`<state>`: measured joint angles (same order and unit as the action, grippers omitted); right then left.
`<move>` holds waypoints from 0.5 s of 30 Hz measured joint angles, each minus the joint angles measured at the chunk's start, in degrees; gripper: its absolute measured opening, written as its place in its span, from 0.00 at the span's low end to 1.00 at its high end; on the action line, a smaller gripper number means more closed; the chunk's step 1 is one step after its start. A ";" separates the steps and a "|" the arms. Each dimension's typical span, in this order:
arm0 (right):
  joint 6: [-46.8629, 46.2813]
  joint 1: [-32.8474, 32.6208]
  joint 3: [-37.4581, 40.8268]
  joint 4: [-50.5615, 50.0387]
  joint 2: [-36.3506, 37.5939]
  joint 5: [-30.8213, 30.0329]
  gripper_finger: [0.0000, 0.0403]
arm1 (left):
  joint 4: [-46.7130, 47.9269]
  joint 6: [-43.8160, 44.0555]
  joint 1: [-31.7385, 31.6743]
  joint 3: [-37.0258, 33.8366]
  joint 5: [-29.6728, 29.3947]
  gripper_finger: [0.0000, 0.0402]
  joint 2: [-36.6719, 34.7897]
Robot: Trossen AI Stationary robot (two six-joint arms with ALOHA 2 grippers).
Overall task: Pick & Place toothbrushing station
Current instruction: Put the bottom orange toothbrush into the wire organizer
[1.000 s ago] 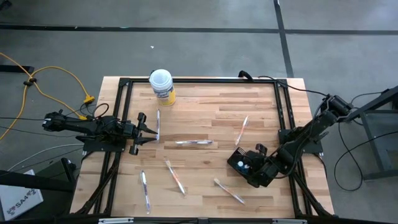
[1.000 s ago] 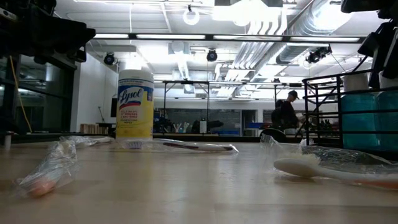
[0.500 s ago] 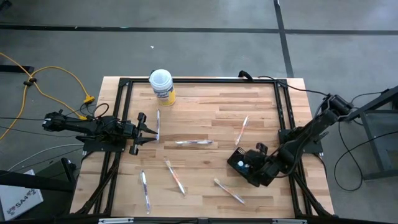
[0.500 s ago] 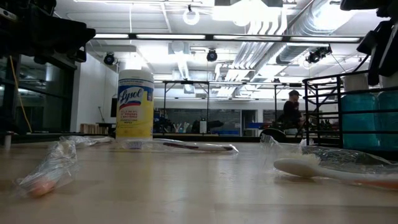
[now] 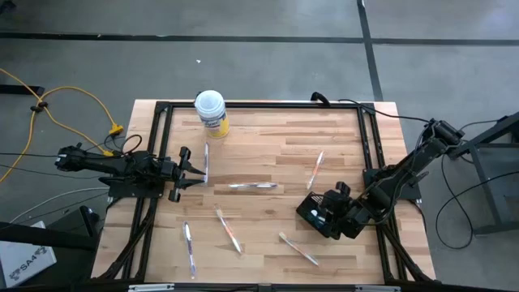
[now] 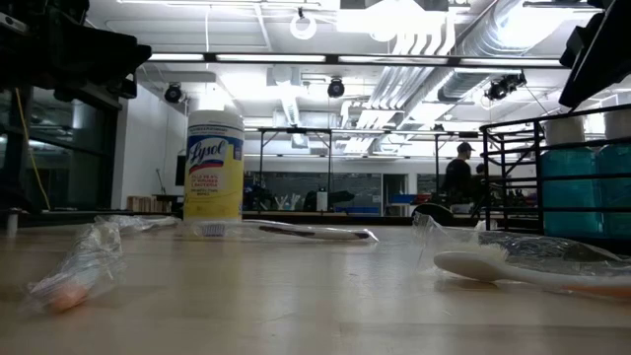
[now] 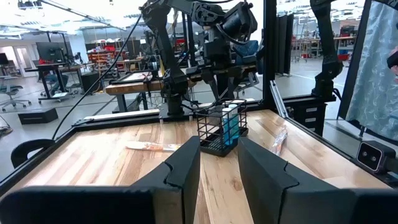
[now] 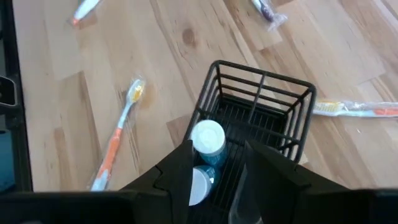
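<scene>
The toothbrushing station (image 5: 313,212) is a black wire basket holding blue tubes with white caps. It stands by its base on the table near the right edge, and also shows in the right wrist view (image 8: 261,112), the left wrist view (image 7: 222,127) and the low view (image 6: 552,182). My right gripper (image 5: 328,214) is over the station's right end, open. In its wrist view (image 8: 217,158) one finger stands at a side wall and the other over the inside, with a white cap (image 8: 208,137) between them. I cannot tell whether they touch it. My left gripper (image 5: 201,172) waits open at the left edge.
A white-lidded yellow canister (image 5: 212,111) stands at the far left. Several wrapped toothbrushes lie about the table, among them one in the middle (image 5: 253,186), one nearer (image 5: 229,230) and one near the station (image 5: 298,249). A black frame rail (image 5: 369,154) runs along the right side.
My right arm has risen a little, and its gripper has shifted slightly toward the table's far edge over the station. The station has stayed where it was.
</scene>
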<state>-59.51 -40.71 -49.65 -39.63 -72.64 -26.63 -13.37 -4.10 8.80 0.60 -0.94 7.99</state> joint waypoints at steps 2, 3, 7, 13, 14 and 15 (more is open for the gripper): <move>1.40 0.00 0.00 1.10 0.00 -0.08 0.34 | 0.02 0.00 -0.01 0.00 0.01 0.26 -0.01; 2.22 0.00 0.00 1.71 0.00 -0.34 0.34 | 0.00 0.00 0.00 0.00 0.00 0.26 -0.02; 5.84 0.00 0.00 4.30 0.11 -2.53 0.34 | 0.02 0.00 0.00 0.00 -0.01 0.26 0.00; 11.95 1.93 -0.02 11.02 0.92 -2.19 0.34 | 0.00 0.00 0.00 0.00 -0.01 0.26 0.00; 13.39 2.50 -0.02 12.19 0.92 -0.98 0.34 | 0.02 0.00 0.00 0.00 0.01 0.26 -0.02; 15.01 2.98 -0.02 13.52 0.92 0.15 0.34 | 0.01 0.00 0.00 0.00 -0.01 0.26 -0.01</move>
<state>-44.50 -37.73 -49.67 -26.11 -71.72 -26.48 -13.35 -4.10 8.80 0.60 -0.95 7.98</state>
